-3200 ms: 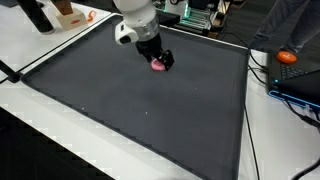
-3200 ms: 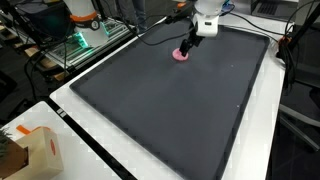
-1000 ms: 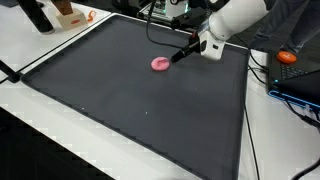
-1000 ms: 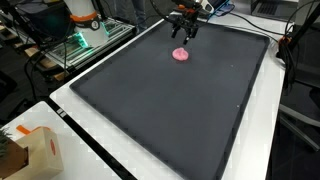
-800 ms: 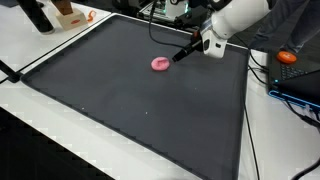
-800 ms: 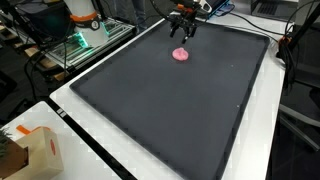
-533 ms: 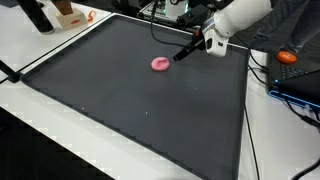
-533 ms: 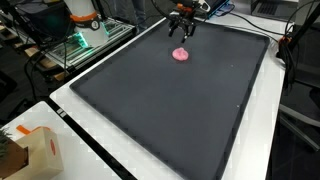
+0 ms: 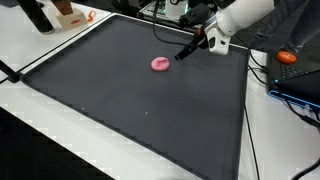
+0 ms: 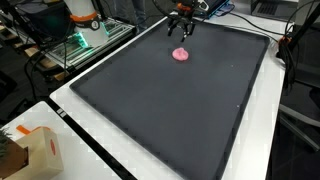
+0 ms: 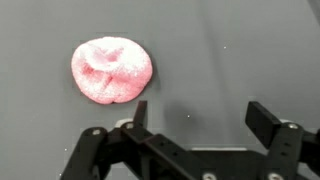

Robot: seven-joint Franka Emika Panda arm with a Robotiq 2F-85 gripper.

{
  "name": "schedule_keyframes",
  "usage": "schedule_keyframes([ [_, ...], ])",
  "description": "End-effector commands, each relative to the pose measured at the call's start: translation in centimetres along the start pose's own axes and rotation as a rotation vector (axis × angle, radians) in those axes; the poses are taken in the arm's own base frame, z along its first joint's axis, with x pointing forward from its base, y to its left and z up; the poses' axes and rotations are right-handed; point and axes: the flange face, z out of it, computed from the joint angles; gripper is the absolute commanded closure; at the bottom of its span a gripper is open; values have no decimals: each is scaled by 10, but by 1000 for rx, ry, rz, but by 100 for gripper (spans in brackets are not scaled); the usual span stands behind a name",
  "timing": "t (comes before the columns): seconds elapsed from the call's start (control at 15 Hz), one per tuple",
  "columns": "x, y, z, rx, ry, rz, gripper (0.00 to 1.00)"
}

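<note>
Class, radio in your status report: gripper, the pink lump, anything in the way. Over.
Gripper open, empty. Pink lump flat on the dark mat, apart from the gripper. Nothing between them.

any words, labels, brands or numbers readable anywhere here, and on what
No text can be read in any view.
pink lump: no marking.
black mat: plain.
pincer: no label visible.
cardboard box: anything printed on it is too small to read.
</note>
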Motion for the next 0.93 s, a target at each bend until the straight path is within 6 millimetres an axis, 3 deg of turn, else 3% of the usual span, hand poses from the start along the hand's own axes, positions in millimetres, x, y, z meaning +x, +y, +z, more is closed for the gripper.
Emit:
schedule_keyframes([
  [0.0,-4,-4,0,-31,-1,-28,0],
  [0.87,-5,26,-2,10,63,52,0],
])
